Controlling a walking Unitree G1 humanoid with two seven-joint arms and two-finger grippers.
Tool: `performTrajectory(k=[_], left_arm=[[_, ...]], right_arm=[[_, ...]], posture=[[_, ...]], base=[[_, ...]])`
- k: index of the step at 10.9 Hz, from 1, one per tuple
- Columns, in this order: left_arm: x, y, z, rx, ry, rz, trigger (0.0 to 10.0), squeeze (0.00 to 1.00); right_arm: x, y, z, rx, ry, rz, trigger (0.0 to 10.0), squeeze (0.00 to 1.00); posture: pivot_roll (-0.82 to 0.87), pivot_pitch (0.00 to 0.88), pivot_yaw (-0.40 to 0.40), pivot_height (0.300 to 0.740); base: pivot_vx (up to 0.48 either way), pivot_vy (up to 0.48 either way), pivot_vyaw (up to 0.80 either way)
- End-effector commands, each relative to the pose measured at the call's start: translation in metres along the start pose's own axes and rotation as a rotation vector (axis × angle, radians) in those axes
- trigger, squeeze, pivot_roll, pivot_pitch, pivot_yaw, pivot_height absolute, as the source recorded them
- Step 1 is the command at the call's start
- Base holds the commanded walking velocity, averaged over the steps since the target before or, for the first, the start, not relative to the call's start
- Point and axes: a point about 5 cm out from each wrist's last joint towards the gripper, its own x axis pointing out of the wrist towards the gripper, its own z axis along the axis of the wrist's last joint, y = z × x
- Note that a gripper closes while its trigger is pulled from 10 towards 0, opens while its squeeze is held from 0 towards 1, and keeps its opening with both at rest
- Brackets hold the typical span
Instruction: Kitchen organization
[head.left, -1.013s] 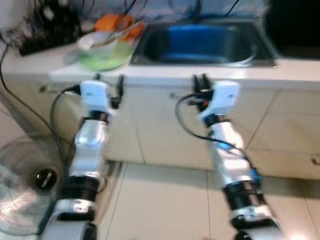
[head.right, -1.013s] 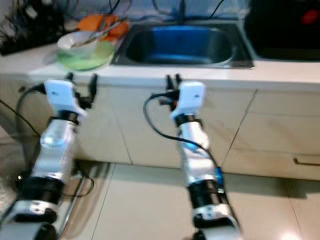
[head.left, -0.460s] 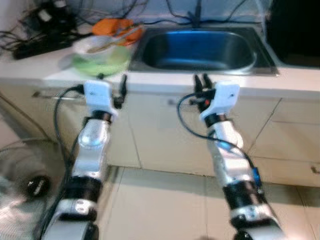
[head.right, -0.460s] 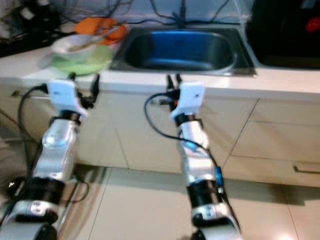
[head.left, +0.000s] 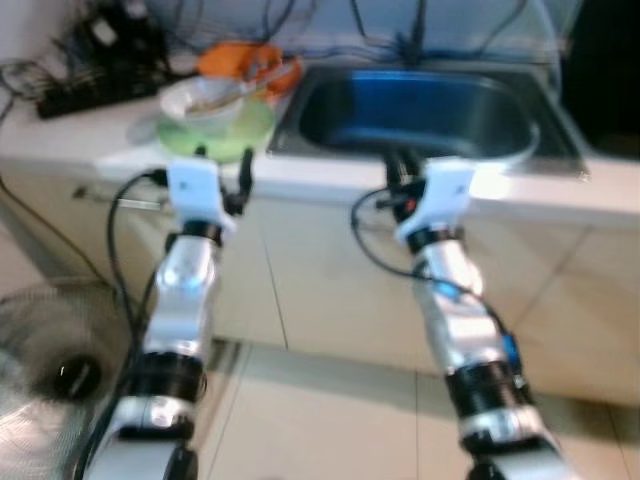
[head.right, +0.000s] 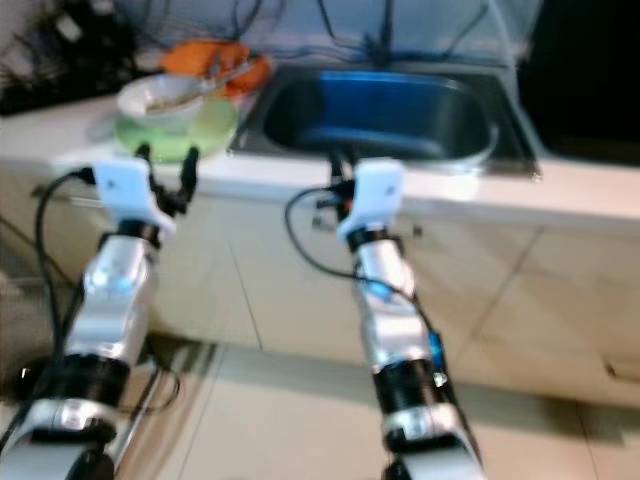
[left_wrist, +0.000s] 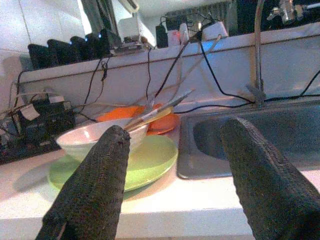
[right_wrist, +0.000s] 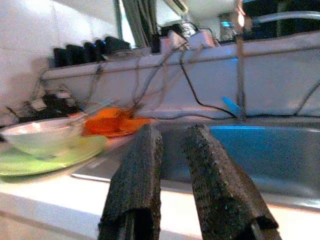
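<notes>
Dishes are stacked on the white countertop (head.left: 90, 130) left of the steel sink (head.left: 420, 105): a white bowl (left_wrist: 95, 140) holding chopsticks (left_wrist: 160, 107) sits on a green plate (left_wrist: 150, 160), with an orange plate (left_wrist: 165, 122) just behind. Left gripper (head.left: 222, 168) is raised at the counter edge, in front of the green plate, fingers (left_wrist: 95, 195) spread wide and holding nothing. Right gripper (head.left: 397, 172) is raised before the sink's front rim, fingers (right_wrist: 137, 185) nearly pressed together, a narrow gap between them, holding nothing. Tangled cables (head.left: 80, 60) lie at the counter's back.
</notes>
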Motion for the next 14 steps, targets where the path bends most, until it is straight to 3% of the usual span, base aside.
performTrajectory(k=[1, 6, 9, 14], left_arm=[[0.0006, 0.0085, 0.0022, 0.02, -0.004, 0.018, 10.0, 0.0], [0.0019, 0.0074, 0.0035, 0.023, -0.003, 0.005, 10.0, 0.0], [0.0015, 0.0044, 0.003, 0.022, -0.001, -0.014, 10.0, 0.0], [0.0016, 0.0041, 0.0036, 0.027, -0.002, -0.022, 10.0, 0.0]], right_arm=[[0.0034, 0.0058, 0.0058, 0.018, -0.024, 0.01, 10.0, 0.0], [0.0043, 0.004, 0.005, 0.059, -0.016, -0.013, 10.0, 0.0], [0.0043, 0.0039, 0.0051, 0.076, -0.017, -0.018, 10.0, 0.0], [0.0048, 0.0052, 0.0053, 0.068, -0.022, -0.015, 10.0, 0.0]], posture=[[0.02, 0.026, 0.064, 0.74], [0.02, 0.031, 0.064, 0.74], [0.02, 0.032, 0.064, 0.74], [0.02, 0.032, 0.066, 0.74]], base=[[0.349, 0.0, 0.0], [0.345, 0.0, 0.0], [0.347, 0.0, -0.72], [0.349, 0.0, 0.0]])
